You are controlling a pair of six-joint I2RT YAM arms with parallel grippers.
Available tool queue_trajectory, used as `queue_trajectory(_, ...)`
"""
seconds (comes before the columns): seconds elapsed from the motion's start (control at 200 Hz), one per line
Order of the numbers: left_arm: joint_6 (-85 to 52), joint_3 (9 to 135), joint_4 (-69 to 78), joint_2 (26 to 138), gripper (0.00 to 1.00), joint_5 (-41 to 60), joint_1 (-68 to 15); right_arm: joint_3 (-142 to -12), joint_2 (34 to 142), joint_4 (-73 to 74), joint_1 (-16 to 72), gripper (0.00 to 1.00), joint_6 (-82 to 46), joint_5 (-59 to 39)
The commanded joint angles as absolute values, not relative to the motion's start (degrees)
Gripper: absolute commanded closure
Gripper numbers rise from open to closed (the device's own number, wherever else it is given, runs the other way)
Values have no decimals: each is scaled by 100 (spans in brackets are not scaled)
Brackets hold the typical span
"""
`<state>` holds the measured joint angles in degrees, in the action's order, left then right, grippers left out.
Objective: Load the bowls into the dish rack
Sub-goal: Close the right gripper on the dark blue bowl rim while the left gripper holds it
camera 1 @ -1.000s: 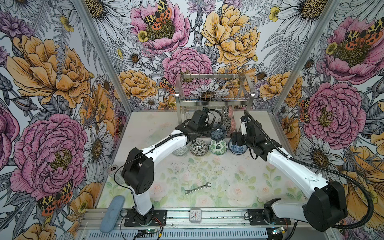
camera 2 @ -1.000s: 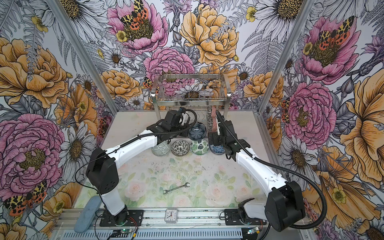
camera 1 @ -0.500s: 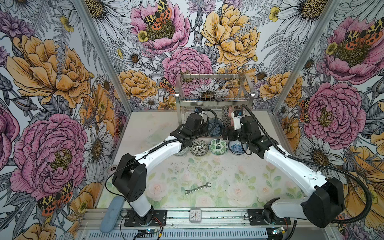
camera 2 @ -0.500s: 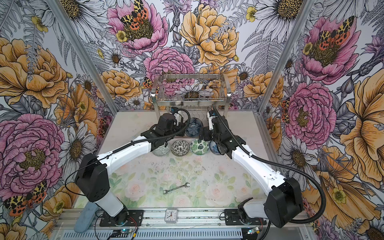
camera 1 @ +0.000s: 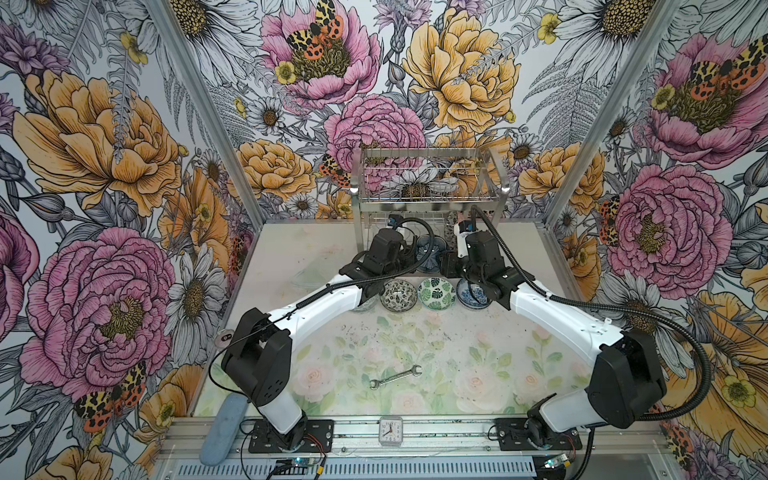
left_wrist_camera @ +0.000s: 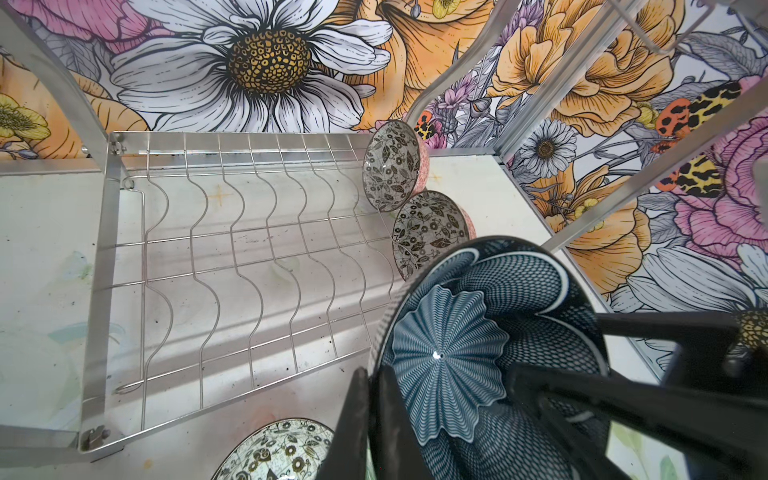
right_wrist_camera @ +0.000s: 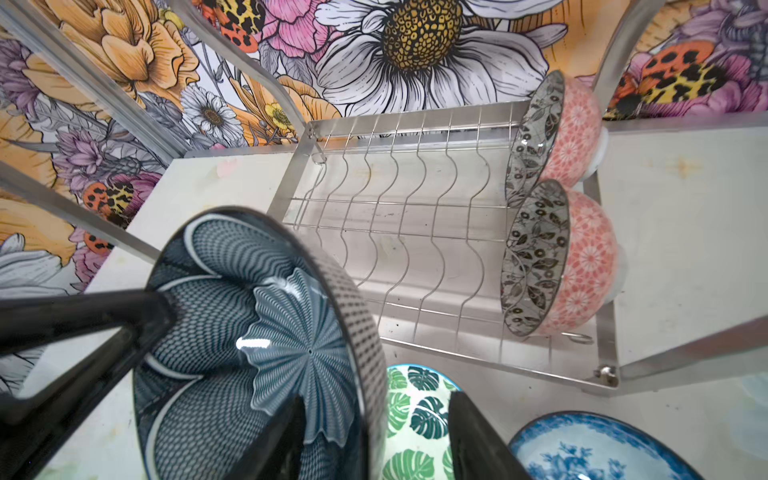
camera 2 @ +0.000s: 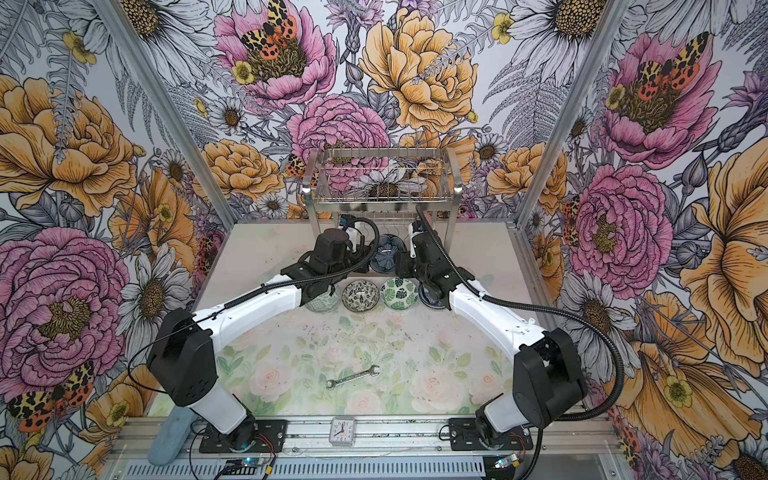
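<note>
Now, dark blue bowl (left_wrist_camera: 449, 353) before dish rack (left_wrist_camera: 104, 257).
Left gripper (left_wrist_camera: 374, 374) clamps its rim, right gripper (right_wrist_camera: 374, 399) straddles it unclenched; two pink bowls (left_wrist_camera: 390, 166) (left_wrist_camera: 428, 232) fill end slots.

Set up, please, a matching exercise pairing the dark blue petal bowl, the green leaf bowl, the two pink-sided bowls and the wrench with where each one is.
1. dark blue petal bowl
2. green leaf bowl
3. pink-sided bowls
4. wrench

a. on edge on the lower shelf of the dish rack
b. alone, towards the front of the table
c. held on edge before the rack
d. upright in the row of bowls

Pairs: 1-c, 2-d, 3-a, 4-b
</note>
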<state>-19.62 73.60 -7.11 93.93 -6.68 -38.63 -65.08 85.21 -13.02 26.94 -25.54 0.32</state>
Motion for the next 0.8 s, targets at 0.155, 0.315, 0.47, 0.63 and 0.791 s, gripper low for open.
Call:
queue_trajectory(0.155,-2079,7229,-70,8938,100,-713,-3911,-6862,8813,-776,2760,95,-3001,-246)
queue_trajectory(0.315,-2052,7220,-145,8887,100,-708,-3902,-6857,8735,-788,2808,100,-2963,-173)
queue_trajectory(0.47,-1763,7473,-933,8708,66,-701,-3827,-6753,8549,-817,2815,100,-2789,96)
queue_trajectory(0.63,-1176,7800,-2232,8364,1,-681,-3598,-6628,8404,-877,2822,100,-2549,485)
queue_trajectory(0.791,-989,7709,-3095,7894,1,-362,-3080,-6625,8367,-1020,2839,100,-2261,968)
